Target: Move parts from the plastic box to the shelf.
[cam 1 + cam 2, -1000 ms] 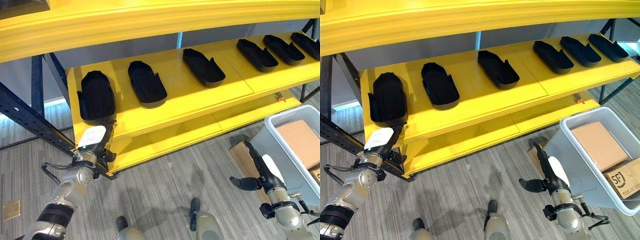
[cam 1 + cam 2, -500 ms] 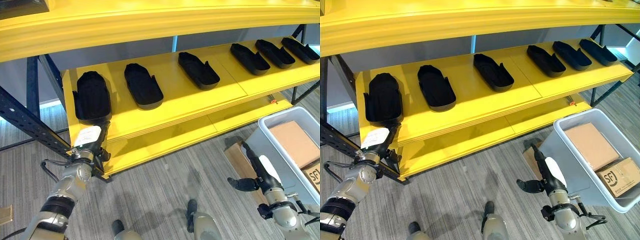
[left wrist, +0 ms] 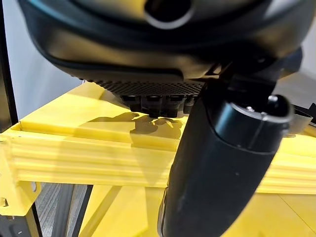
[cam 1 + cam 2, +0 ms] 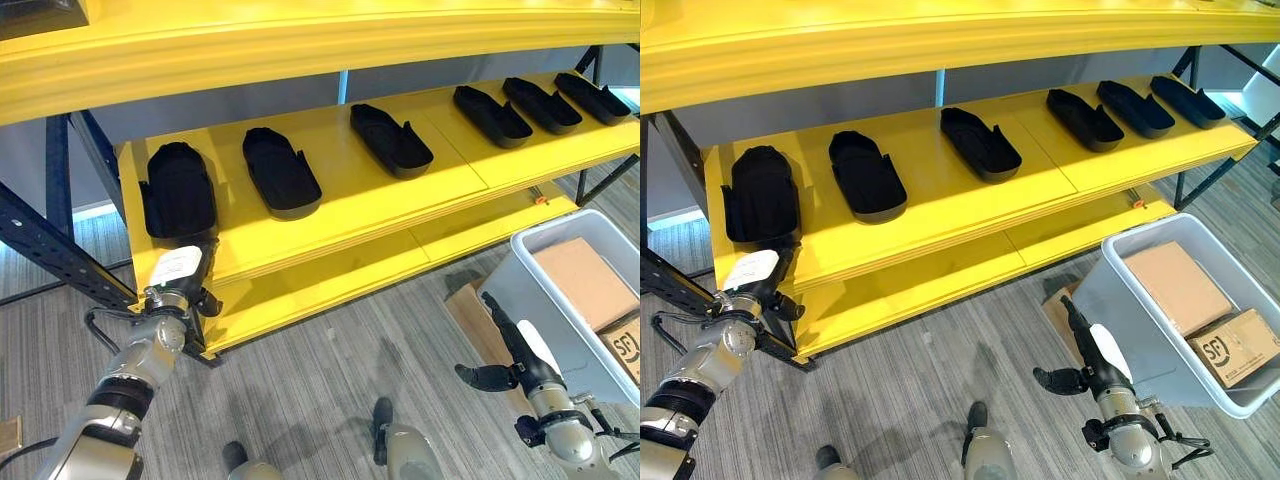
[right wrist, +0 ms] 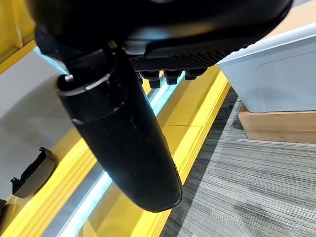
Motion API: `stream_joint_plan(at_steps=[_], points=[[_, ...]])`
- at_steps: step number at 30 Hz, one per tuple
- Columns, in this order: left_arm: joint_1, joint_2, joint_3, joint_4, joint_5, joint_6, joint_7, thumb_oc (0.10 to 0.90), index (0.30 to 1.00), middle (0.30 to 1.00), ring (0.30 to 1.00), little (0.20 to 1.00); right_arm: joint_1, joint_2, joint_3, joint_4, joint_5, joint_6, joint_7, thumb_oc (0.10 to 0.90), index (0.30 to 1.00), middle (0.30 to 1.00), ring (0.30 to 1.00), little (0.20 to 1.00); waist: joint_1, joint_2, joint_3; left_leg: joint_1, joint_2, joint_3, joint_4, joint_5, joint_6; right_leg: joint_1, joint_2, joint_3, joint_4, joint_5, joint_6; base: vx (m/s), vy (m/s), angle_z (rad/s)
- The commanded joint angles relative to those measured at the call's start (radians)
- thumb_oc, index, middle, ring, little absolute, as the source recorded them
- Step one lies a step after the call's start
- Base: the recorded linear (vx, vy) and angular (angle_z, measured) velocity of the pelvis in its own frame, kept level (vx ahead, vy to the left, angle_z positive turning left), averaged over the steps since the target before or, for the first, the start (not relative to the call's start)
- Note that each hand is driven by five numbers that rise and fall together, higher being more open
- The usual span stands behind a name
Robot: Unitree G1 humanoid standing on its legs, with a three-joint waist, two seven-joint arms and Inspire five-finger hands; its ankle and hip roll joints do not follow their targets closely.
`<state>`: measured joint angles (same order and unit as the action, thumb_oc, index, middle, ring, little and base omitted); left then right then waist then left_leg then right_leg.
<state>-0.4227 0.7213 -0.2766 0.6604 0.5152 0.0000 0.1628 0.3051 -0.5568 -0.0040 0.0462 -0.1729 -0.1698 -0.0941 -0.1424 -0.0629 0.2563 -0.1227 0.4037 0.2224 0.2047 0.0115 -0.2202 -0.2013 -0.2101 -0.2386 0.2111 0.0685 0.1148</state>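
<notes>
Several black moulded parts lie in a row on the yellow shelf [image 4: 380, 205]: the leftmost part [image 4: 178, 190], a second part [image 4: 280, 172], a third part [image 4: 390, 140] and more at the far right [image 4: 540, 105]. My left hand [image 4: 178, 272] hangs open and empty at the shelf's front edge, just below the leftmost part; its thumb [image 3: 222, 163] juts before the yellow board. My right hand [image 4: 520, 350] is open and empty, low beside the near left wall of the grey plastic box [image 4: 1118, 248]. The box holds cardboard cartons [image 4: 1180, 285], and I see no black part in it.
A dark steel upright [image 4: 50, 250] stands left of the shelf, close to my left arm. A yellow upper shelf beam [image 4: 300, 50] overhangs the parts. A flat cardboard piece [image 4: 478, 315] lies on the grey floor under the box's left side.
The whole picture has slid left, so the camera moved and more of the plastic box shows. Both hands stay open and keep about the same places beside the shelf and box.
</notes>
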Motion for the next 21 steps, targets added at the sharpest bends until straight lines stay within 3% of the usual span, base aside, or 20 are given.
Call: stream_joint_plan(at_steps=[1, 21], points=[[-0.161, 0.033, 0.007, 0.021, -0.034, -0.017, 0.087, 0.9, 1.0, 1.0, 1.0, 1.0, -0.055, -0.047, -0.06, -0.071, 0.053, -0.081, -0.049, 0.9, 1.0, 1.0, 1.0, 1.0, -0.017, -0.001, -0.05, -0.031, 0.028, 0.013, -0.023, 0.122, 0.018, 0.075, -0.05, 0.08, 0.12, -0.125, 0.065, 0.01, 0.01, -0.04], [-0.226, 0.038, -0.021, 0.085, -0.064, -0.015, 0.096, 0.9, 1.0, 1.0, 1.0, 1.0, -0.043, -0.055, -0.057, -0.07, 0.058, -0.083, -0.049, 0.9, 1.0, 1.0, 1.0, 1.0, -0.026, -0.002, -0.062, -0.027, 0.028, 0.018, -0.027, 0.126, 0.016, 0.076, -0.047, 0.088, 0.118, -0.124, 0.065, 0.0, 0.0, 0.0]])
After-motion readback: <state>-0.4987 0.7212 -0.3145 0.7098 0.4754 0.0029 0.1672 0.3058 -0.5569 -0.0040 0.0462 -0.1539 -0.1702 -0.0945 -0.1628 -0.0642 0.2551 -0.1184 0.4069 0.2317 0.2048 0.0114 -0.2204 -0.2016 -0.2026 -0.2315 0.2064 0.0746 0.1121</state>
